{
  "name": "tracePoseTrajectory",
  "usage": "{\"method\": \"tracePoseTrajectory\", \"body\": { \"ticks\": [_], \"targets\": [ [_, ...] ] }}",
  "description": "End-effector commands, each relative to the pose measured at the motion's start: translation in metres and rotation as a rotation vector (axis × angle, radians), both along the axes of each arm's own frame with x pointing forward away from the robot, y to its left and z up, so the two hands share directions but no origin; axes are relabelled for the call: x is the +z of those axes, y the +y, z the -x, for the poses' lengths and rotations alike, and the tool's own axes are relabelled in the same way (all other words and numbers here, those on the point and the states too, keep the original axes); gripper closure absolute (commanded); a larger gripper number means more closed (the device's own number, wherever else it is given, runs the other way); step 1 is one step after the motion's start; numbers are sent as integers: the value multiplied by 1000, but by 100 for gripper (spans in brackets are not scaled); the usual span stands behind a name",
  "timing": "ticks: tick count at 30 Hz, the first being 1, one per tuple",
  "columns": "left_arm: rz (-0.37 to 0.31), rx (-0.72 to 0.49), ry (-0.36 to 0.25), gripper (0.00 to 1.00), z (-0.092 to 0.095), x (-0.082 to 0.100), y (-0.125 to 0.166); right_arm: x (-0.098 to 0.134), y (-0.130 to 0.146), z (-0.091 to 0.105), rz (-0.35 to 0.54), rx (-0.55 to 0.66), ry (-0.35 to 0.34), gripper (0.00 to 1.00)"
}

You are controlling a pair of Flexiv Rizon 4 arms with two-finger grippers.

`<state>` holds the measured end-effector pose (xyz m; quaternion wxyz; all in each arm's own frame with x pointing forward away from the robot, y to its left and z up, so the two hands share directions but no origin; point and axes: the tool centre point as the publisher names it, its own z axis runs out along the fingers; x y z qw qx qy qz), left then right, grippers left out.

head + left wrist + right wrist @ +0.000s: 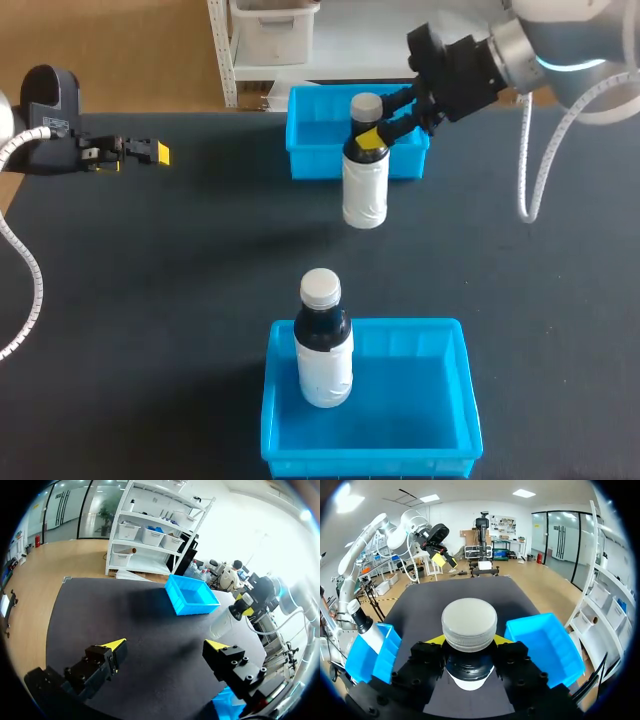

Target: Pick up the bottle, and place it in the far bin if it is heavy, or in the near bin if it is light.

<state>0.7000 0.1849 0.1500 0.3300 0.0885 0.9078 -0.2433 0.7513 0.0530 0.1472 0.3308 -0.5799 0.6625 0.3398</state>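
A black-topped table (pixel 150 300), and upright toward its near edge a white, grey-capped second bottle (pixel 325 360).

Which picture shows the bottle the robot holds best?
The head view: the held bottle shows whole, cap to base, in the right gripper. The right wrist view shows mostly its cap; the left wrist view shows it small, far off.

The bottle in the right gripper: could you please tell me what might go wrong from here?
The right gripper grips the held bottle only at its neck, under the cap, so it might slip or swing. A second bottle already stands upright in the near bin; a placement there could topple it. The front wall of the far bin is close behind the held bottle and might catch its base.
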Motion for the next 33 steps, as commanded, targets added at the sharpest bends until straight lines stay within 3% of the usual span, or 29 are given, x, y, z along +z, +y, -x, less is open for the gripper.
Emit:
{"method": "tracePoseTrajectory", "body": {
  "ticks": [1,21,27,33],
  "targets": [
    [0,0,0,0,0,0,0,12,-15,13,14,-35,-18,100],
    [0,0,0,0,0,0,0,44,-114,35,67,-190,-49,100],
    [0,0,0,0,0,0,0,51,-133,52,62,-181,-52,100],
    [0,0,0,0,0,0,0,62,-143,71,33,-77,-78,100]
  ]
}}
